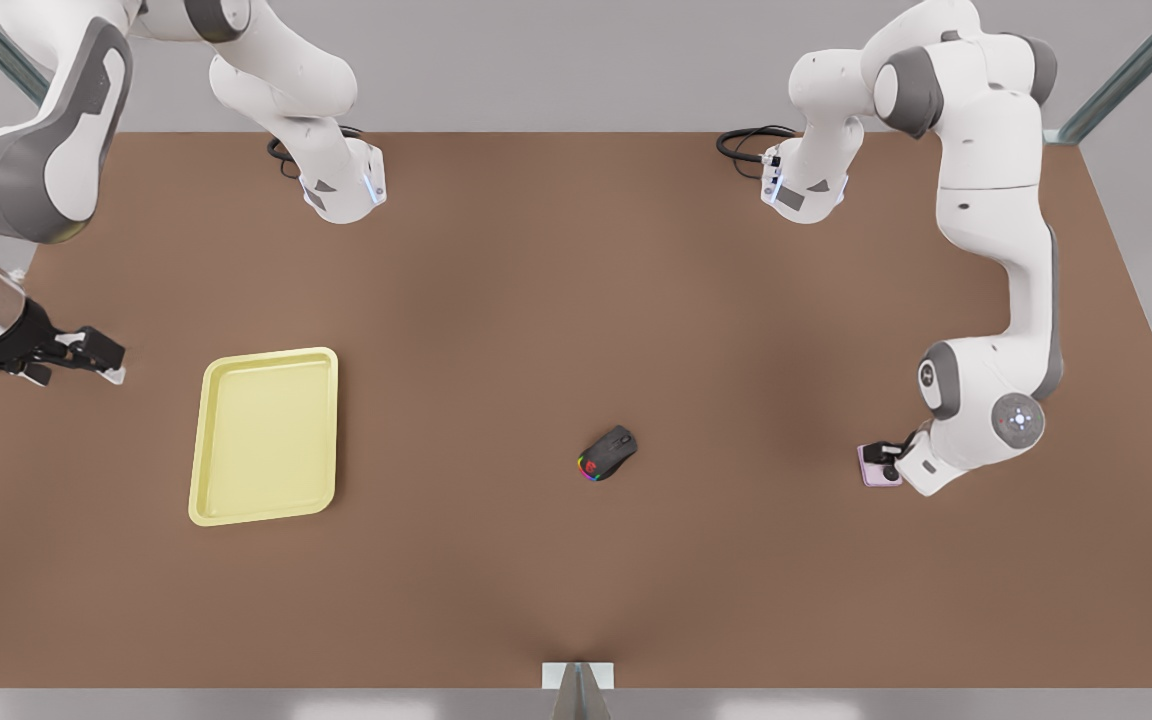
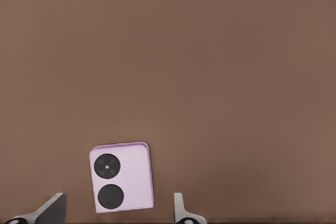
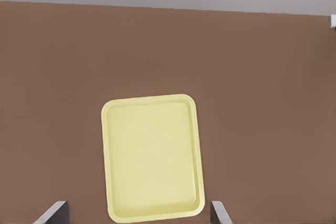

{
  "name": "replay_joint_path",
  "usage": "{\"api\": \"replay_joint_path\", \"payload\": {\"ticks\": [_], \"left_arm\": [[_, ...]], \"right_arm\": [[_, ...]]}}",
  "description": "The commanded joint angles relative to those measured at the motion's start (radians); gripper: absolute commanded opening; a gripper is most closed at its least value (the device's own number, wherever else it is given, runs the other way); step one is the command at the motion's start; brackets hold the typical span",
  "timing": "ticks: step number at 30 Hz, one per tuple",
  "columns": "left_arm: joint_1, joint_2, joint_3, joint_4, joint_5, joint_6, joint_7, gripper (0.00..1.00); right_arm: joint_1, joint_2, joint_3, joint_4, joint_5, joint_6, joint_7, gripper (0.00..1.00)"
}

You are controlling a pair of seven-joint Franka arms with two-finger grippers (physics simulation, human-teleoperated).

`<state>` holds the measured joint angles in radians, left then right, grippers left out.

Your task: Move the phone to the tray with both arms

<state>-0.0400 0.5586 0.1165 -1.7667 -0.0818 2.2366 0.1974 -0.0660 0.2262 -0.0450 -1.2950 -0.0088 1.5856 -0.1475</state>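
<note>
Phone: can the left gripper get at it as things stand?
Probably yes. The left gripper hangs over the phone, fingers open and spread wider than it, with only bare table around. The mouse lies well clear. The right gripper waits near the tray.

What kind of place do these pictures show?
Probably a simulated robot test bench: a bare brown table with two mounted white arms, holding a tray, a phone and a computer mouse.

table [image 1: 496, 560]: brown, bare top | wall [image 1: 556, 60]: plain grey
</note>
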Motion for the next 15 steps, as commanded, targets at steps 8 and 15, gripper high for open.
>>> {"api": "replay_joint_path", "payload": {"ticks": [8,15], "left_arm": [[0.008,0.011,0.014,-0.04,-0.001,0.038,0.128,1.0],[0.009,0.064,0.015,-0.039,-0.065,0.077,0.114,1.0]], "right_arm": [[0.074,0.012,0.016,0.0,-0.042,-0.042,0.0,1.0],[0.064,0.004,0.008,0.04,-0.022,-0.041,0.0,1.0]]}}
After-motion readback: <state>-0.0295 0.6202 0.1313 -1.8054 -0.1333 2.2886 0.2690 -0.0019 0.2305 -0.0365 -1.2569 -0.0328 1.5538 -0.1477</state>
